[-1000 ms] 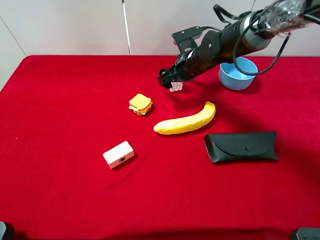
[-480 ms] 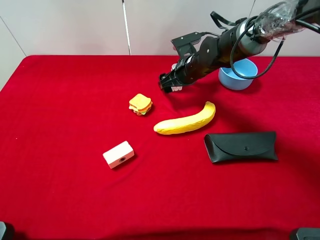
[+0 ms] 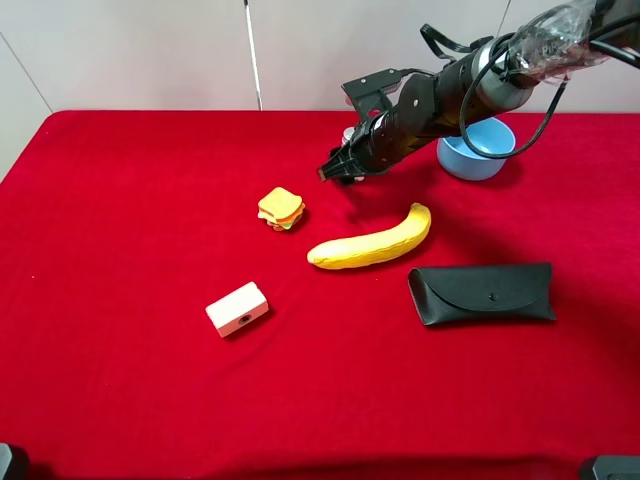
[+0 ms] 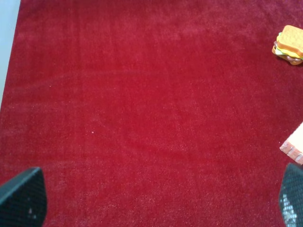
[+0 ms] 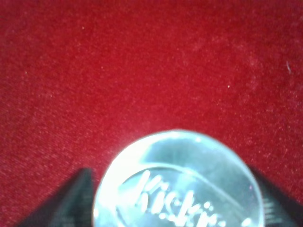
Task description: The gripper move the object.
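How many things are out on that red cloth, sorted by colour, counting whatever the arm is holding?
Yellow-orange: 2, banana and toy sandwich
Black: 1, case
Blue: 1, bowl
Cream: 1, block
Silver-capped: 1, bottle, held in the right gripper
Total: 6

Silver-capped object (image 5: 177,182); red cloth (image 3: 130,220); yellow banana (image 3: 370,245); blue bowl (image 3: 470,166).

My high camera looks down from the front over the whole red table (image 3: 120,400), with the far wall at the top. My left wrist camera faces down at bare cloth from well above, sharing the toy sandwich (image 4: 289,43) and cream block (image 4: 296,144) with the high view. My right wrist camera sits very close above the shaker bottle (image 5: 177,182), whose silver cap is blurred.
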`<state>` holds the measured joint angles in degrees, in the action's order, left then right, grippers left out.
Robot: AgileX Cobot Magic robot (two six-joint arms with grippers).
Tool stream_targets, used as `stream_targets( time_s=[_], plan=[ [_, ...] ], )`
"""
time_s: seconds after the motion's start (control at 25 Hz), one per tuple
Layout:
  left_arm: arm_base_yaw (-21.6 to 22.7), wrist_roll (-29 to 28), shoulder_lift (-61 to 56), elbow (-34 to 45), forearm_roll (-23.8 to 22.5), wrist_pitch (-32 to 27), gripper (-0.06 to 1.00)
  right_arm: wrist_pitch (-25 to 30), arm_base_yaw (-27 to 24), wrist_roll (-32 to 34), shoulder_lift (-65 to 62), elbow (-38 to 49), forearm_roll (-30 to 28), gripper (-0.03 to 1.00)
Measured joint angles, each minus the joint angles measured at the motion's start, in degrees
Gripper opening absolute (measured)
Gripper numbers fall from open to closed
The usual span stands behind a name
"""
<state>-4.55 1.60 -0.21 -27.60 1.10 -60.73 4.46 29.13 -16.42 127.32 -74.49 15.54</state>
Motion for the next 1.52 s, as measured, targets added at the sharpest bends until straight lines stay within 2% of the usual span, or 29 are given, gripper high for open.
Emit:
stream_targets(
  time_s=[0.08, 1.04, 1.52],
  plan=[
    [0.0, 0.0, 0.0, 0.0, 0.0, 0.0, 0.97, 0.12, 0.0, 0.0, 0.0, 0.0, 0.0, 0.32],
    [0.0, 0.0, 0.0, 0.0, 0.0, 0.0, 0.97, 0.05, 0.0, 0.0, -0.25, 0.0, 0.0, 0.32],
    [0.0, 0.0, 0.0, 0.0, 0.0, 0.0, 0.97, 1.54, 0.48, 0.0, -6.65, 1.38, 0.0, 0.32]
  ],
)
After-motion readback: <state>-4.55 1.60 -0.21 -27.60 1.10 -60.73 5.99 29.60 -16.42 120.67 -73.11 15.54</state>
